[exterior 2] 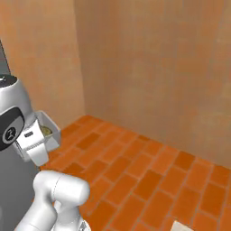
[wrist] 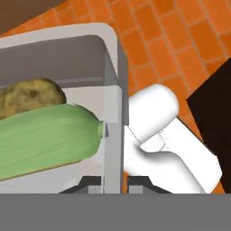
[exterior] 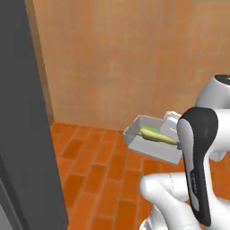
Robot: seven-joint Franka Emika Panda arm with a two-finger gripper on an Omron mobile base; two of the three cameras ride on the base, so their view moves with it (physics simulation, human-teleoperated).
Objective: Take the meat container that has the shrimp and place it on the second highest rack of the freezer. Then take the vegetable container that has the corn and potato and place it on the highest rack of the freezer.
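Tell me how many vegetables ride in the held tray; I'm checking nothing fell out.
2, both inside the vegetable container pinched in the tool: the corn lies lengthwise near the gripped wall, and the potato sits beside it. Anything under them would be hidden.

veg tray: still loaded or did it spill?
Loaded. The corn and potato lie inside the tray, which the gripper holds by its wall above the brick floor.

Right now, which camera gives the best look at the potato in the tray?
The hand view: the potato lies brown and close beside the corn in the vegetable container. The right base view shows a small brownish bit over the rim; in the left base view I cannot make it out.
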